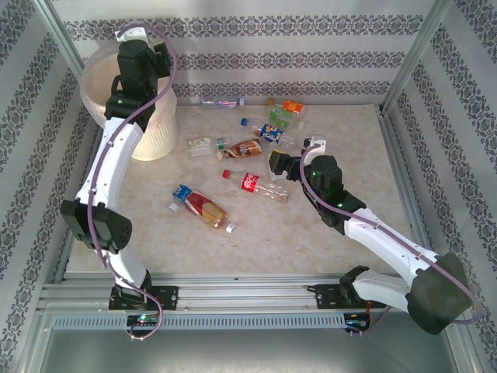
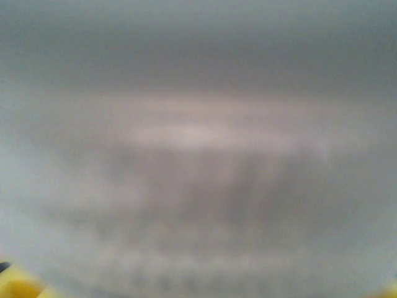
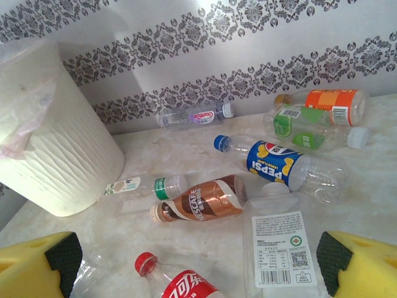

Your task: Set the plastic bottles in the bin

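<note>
Ribbed round bin (image 3: 56, 161); clear, apparently crushed bottles (image 3: 279, 164).

Blurred grey-pink haze; yellow fingers (image 2: 17, 284) at bottom corners, wide apart.

Pretty clearly a robot lab cell, not anybody's actual home. The bench (image 1: 349, 171) has a marble-look top, but it's boxed in by bare aluminium posts (image 1: 410, 62) at the far left and right. The walls are just flat panels covered in grey damask-stripe wallpaper (image 1: 311, 27). Along the near edge runs slotted aluminium rail (image 1: 248, 291), with the white left arm (image 1: 112, 155) and right arm (image 1: 388, 241) bolted onto it.
</note>
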`<state>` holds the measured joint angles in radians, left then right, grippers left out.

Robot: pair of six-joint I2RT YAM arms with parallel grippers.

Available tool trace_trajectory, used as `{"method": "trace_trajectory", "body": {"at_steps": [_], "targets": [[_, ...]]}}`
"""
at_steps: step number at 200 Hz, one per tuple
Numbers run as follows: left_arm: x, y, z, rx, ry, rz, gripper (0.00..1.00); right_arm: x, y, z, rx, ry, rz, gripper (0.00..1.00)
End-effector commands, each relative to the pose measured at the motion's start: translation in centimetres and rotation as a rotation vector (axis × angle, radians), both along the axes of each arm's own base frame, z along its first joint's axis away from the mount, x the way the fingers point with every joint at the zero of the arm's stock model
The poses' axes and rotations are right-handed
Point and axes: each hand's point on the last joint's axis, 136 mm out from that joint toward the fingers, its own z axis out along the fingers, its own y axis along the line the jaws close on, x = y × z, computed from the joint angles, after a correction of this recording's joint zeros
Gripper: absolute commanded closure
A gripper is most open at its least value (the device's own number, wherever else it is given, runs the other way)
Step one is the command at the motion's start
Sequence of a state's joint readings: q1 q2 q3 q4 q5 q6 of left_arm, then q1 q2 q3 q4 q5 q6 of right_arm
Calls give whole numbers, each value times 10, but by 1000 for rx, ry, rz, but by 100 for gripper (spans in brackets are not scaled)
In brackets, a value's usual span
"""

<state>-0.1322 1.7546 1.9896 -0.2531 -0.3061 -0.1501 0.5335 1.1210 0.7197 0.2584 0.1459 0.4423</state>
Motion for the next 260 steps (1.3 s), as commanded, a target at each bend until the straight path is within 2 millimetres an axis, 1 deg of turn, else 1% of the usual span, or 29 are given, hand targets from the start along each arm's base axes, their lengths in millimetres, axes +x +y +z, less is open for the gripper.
{"method": "trace_trajectory", "body": {"at_steps": [1, 13, 33, 49, 68, 69, 75, 78, 84, 104, 118, 147, 158, 167, 178, 197, 209, 220, 240, 260], "targets": [[4, 38, 18, 54, -40, 117, 39, 4, -4, 5, 1, -6, -28, 2], [12, 53, 7, 53, -8, 157, 39, 5, -4, 4, -3, -2, -25, 2], [25, 75, -17, 74, 52, 214, 39, 6, -2, 5, -11, 2, -17, 2], [36, 92, -40, 86, 99, 264, 39, 6, -1, 5, -19, 8, -9, 2], [44, 111, -66, 49, 167, 286, 39, 6, -3, 4, -29, 20, -15, 2], [45, 111, -70, 44, 177, 285, 39, 6, -3, 5, -28, 19, -16, 2], [48, 112, -75, 23, 201, 270, 39, 6, -3, 4, -32, 22, -18, 2], [48, 113, -83, 14, 231, 265, 39, 6, -4, 4, -33, 24, -20, 2], [49, 113, -90, 2, 267, 262, 39, 6, -5, 4, -36, 27, -26, 2], [51, 112, -121, -1, 388, 256, 39, 6, -9, 2, -40, 33, -46, 2], [51, 116, -143, -8, 453, 265, 38, 6, -11, 2, -42, 33, -54, 2], [54, 127, -183, -80, 539, 271, 37, 6, -14, -1, -50, 49, -60, 2], [59, 125, -195, -107, 555, 243, 37, 5, -15, -2, -55, 57, -63, 2], [66, 120, -204, -118, 564, 207, 37, 5, -16, -3, -56, 61, -65, 2], [73, 113, -211, -138, 569, 164, 37, 4, -17, -4, -55, 65, -69, 2], [80, 108, -211, -161, 560, 138, 33, 3, -20, -5, -50, 69, -78, 2], [81, 108, -207, -167, 547, 137, 31, 2, -21, -5, -45, 71, -82, 2], [81, 108, -202, -171, 536, 139, 26, 1, -22, -6, -43, 73, -84, 2], [80, 104, -193, -184, 519, 118, 19, 0, -24, -7, -42, 75, -91, 2], [77, 99, -179, -196, 498, 93, 15, -1, -26, -7, -40, 77, -102, 2]]}}
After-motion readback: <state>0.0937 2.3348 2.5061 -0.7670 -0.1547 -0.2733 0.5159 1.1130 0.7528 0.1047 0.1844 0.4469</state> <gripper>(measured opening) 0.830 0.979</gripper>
